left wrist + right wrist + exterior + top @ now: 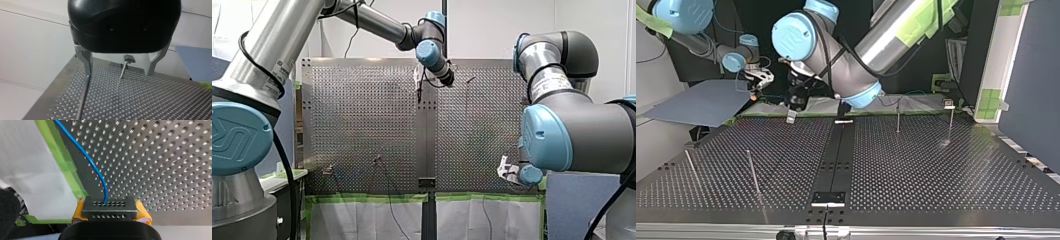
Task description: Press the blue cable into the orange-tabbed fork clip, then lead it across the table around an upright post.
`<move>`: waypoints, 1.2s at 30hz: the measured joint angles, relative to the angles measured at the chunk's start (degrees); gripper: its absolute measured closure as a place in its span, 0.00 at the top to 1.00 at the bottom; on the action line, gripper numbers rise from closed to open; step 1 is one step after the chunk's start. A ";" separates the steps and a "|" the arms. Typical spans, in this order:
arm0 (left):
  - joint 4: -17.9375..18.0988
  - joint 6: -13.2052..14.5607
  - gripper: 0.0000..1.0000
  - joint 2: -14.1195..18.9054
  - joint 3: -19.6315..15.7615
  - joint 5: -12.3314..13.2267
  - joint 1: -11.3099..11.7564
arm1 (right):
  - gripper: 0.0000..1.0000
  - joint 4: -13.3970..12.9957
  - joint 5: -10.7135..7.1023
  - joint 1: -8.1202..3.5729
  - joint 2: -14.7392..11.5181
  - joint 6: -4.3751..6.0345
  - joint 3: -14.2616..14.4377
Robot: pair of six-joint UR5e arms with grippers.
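Note:
The blue cable (87,157) runs out of my right gripper (109,206), which is shut on the cable's grey connector block between yellow pads (143,214), just over the table's taped edge. In the front view that gripper (508,170) sits at the near right corner. My left gripper (118,74) hovers open and empty above the table, with metal fingers (87,65) spread wide. A thin upright post (124,68) with a flat grey head stands ahead, between those fingers. In the front view my left gripper (418,86) hangs over the far middle. Small clips (328,170) stand near left; I cannot make out their tab colour.
Two thin upright posts (753,172) rise from the perforated table (916,165) at the top view's lower left, and two more (897,117) at its far right. A blue-grey board (701,102) lies beside the table near my right gripper (761,82). Green tape (67,170) edges the table.

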 joint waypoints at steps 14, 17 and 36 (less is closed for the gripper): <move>1.28 -1.67 0.99 0.00 -0.76 0.17 0.58 | 0.00 7.06 -4.37 0.70 -7.05 6.91 -3.37; 1.22 -1.87 0.99 0.00 -0.77 0.18 0.68 | 0.00 8.38 -4.60 0.86 -8.37 7.48 -3.99; 1.07 -2.89 0.99 0.00 -0.77 0.44 1.25 | 0.00 16.95 -3.57 2.38 -16.95 8.13 -6.51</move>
